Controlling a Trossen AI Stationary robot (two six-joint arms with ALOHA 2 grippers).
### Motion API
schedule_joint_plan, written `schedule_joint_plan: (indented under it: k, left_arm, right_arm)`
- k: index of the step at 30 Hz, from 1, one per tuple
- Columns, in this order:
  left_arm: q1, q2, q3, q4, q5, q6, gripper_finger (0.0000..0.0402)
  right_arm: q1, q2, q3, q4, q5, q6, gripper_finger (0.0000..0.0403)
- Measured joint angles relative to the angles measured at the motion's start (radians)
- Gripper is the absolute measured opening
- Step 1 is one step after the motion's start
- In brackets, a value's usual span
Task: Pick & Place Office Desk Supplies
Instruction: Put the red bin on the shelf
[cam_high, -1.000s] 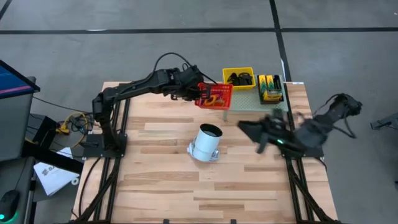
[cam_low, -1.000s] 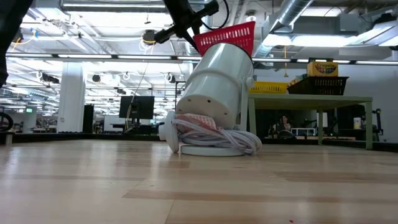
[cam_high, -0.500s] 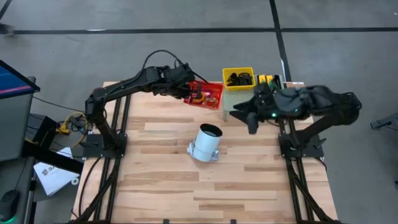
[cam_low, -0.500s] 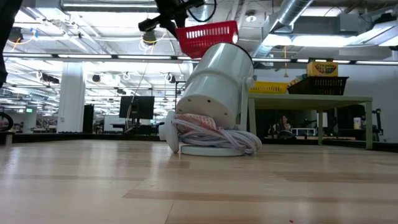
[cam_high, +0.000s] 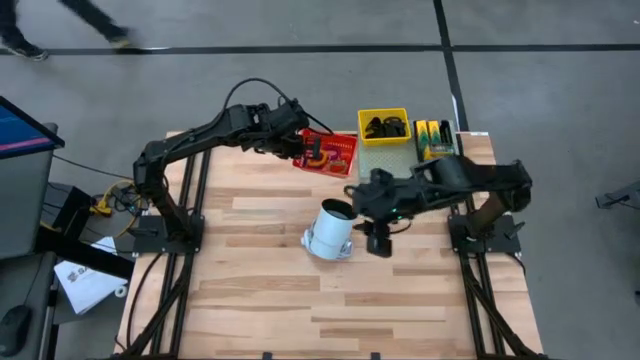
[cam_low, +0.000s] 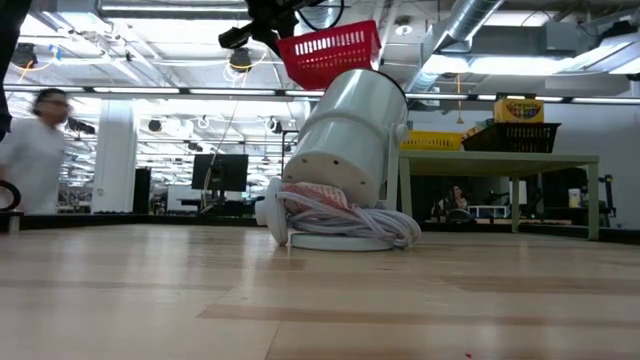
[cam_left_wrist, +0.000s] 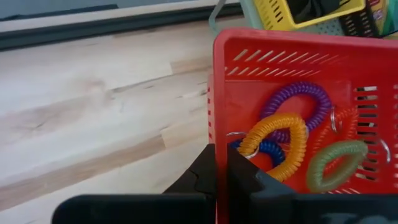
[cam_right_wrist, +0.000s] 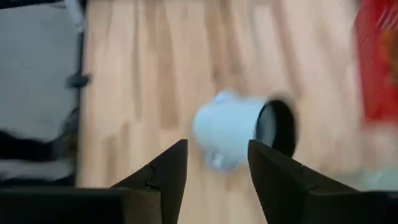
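Above the white canister (cam_high: 330, 230), the left tool (cam_left_wrist: 219, 163) pinches the red basket (cam_high: 326, 152); keep it level. Right tool (cam_high: 381, 238) hovers beside, fingers apart, empty.

A robotics lab or test hall set in a large open industrial space. Two dark arms stand on black frames at the left and right edges of a butcher-block desk (cam_high: 270, 290) over grey concrete floor (cam_high: 300, 90) marked with dark lines. Level across the desk — exposed ducts (cam_low: 470, 25), pipes and long strip lights overhead (no finished ceiling), white columns (cam_low: 117, 150), monitors (cam_low: 220, 172) and workbenches (cam_low: 500, 160) beyond — a person (cam_low: 35, 150) walks past.
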Motion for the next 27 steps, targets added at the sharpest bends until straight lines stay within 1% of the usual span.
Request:
schedule_joint_plan:
  k: [3,7,15,23,27]
  left_arm:
    - [-0.009,0.001,-0.011,-0.001,0.002,-0.005,0.0000]
    - [-0.033,0.001,-0.012,0.004,0.005,-0.016,0.0000]
    - [-0.058,0.002,-0.013,0.023,0.000,-0.029,0.0000]
    - [-0.066,0.002,-0.013,0.023,-0.001,-0.035,0.0000]
    - [-0.067,0.002,-0.013,0.023,-0.001,-0.035,0.0000]
  right_arm:
    - [0.012,0.037,0.048,0.057,0.069,-0.115,0.0161]
    - [0.007,0.099,0.087,0.018,0.156,-0.206,0.0163]
    - [-0.055,0.149,0.089,0.024,0.252,-0.331,0.0170]
    - [-0.133,0.145,0.080,0.018,0.254,-0.362,0.0164]
    - [-0.163,0.146,0.048,0.002,0.227,-0.354,0.0164]
